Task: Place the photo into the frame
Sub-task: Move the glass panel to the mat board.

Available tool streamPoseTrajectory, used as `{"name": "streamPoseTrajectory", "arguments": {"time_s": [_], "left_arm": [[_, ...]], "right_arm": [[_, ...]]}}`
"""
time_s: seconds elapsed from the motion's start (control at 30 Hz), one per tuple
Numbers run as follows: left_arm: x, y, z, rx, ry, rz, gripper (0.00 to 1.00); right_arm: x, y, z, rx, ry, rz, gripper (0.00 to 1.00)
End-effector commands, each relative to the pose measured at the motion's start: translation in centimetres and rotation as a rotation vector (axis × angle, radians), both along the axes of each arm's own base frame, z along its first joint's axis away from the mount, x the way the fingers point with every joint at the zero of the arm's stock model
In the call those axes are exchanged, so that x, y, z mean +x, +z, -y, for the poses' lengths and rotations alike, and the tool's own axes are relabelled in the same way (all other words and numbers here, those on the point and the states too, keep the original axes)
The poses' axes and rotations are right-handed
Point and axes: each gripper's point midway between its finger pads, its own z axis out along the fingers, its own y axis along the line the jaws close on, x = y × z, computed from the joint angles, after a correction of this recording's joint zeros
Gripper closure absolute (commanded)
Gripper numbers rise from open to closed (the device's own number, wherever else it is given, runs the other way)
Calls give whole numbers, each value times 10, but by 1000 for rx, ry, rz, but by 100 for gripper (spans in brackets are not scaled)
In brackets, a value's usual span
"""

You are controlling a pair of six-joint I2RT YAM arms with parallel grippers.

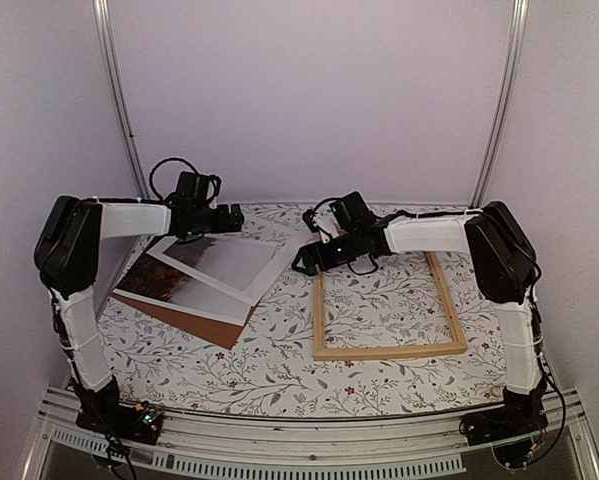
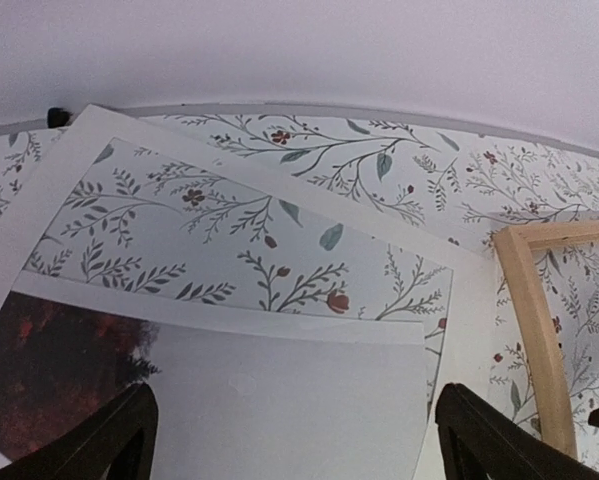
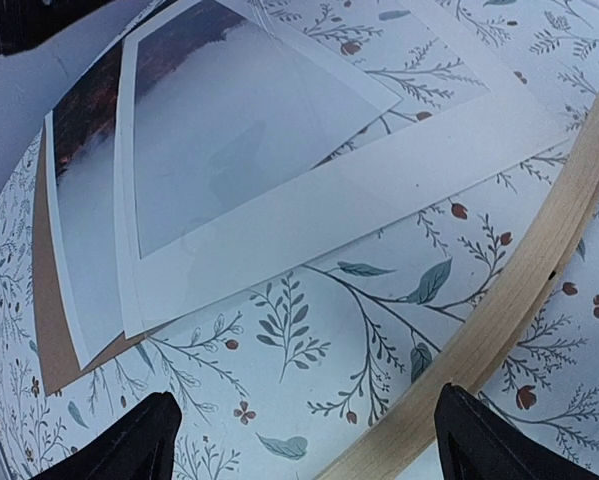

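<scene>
Beside frame [image 1: 389, 352], photo [image 1: 194, 288], edges apart.

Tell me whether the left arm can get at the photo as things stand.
Probably yes. The open left gripper hangs right over the photo, with nothing between them. The white mat lies across part of it, but the dark end shows bare.

We see a white surface printed with leafy sprigs [image 1: 279, 370]. A thin light-wood rectangular frame [image 1: 389, 350] lies flat on it. Left of the frame lie a plain brown backing board [image 1: 194, 322] and a white mat border [image 3: 379, 190].
</scene>
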Motion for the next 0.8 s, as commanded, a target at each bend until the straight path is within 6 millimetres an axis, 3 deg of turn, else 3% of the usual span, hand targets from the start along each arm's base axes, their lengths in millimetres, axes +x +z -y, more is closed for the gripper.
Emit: {"name": "streamPoseTrajectory", "arguments": {"time_s": [0.0,0.03,0.2,0.43,0.67,0.77], "left_arm": [[24,-13,42,2,-161,-21,0],[34,-6,53,-18,-191,-3,0],[61,-22,94,-61,-287,-31,0],[91,-61,141,-21,-314,-79,0],[101,-74,152,88,-270,-40,1],[104,-78,146,165,-236,-24,1]], "right_arm": [[-3,7,13,4,-49,9,8],[-4,7,16,-2,-56,11,8],[-14,2,30,-23,-81,4,8],[-22,4,45,-44,-111,7,8],[-30,0,51,-46,-116,-10,7],[-32,-6,51,-48,-113,-26,7]]}}
